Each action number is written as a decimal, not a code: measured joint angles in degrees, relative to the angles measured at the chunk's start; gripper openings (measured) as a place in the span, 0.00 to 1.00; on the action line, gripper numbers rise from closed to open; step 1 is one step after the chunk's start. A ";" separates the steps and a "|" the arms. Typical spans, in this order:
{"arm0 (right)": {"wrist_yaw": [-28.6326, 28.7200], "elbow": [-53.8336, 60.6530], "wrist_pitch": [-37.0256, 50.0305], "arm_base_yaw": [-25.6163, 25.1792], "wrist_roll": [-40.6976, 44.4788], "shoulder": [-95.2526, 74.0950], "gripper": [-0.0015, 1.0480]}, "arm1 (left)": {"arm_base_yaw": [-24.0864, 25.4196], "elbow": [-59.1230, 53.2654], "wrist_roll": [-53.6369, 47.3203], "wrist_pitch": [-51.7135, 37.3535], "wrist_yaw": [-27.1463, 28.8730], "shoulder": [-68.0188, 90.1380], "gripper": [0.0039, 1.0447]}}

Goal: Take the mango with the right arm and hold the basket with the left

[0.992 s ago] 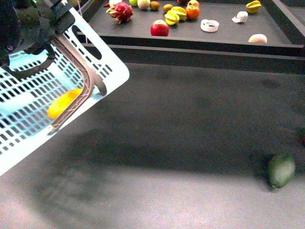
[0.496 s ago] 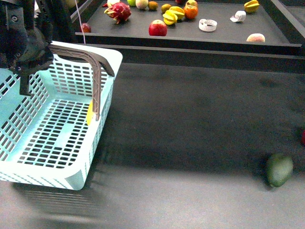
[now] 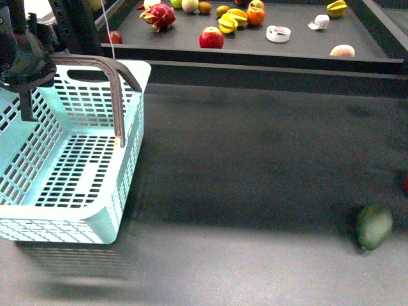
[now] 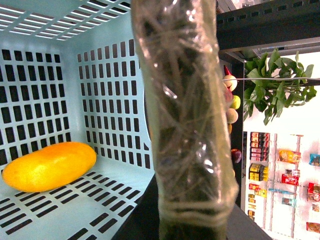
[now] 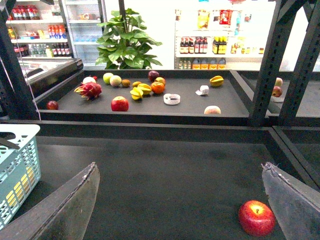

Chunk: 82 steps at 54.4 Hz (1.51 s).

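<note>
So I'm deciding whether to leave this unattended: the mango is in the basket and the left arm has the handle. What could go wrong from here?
The mango lies loose on the floor of the basket, so any tilt could roll it about. The left gripper is only at the handle, whose wrap looks slippery. The open right gripper is near a red apple that it might nudge.

From the body we are looking down across the table, basket [image 3: 70, 153] at nine o'clock. Our left wrist is peering close into it; our right is facing the shelf [image 5: 150, 102], also visible in front.
</note>
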<state>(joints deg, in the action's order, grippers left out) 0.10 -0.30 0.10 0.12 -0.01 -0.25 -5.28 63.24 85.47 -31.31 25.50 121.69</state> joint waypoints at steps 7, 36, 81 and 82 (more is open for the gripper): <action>0.00 0.00 0.00 0.00 0.00 0.00 0.92 | 0.00 -0.22 -1.05 0.04 -0.09 0.02 0.32; 0.00 0.00 0.00 0.00 0.00 0.00 0.92 | -1.42 -13.03 -12.87 -5.84 -2.78 -12.90 0.95; 0.04 0.00 0.00 0.00 0.02 0.02 0.92 | 7.80 -51.58 -33.22 5.09 2.51 -65.79 0.95; 0.02 0.00 0.00 0.00 0.00 0.02 0.92 | 7.80 -51.58 -33.31 5.09 2.49 -65.79 0.95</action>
<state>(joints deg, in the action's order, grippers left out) 0.12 -0.30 0.10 0.12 -0.01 -0.23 2.52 11.66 52.16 -26.22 27.99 55.90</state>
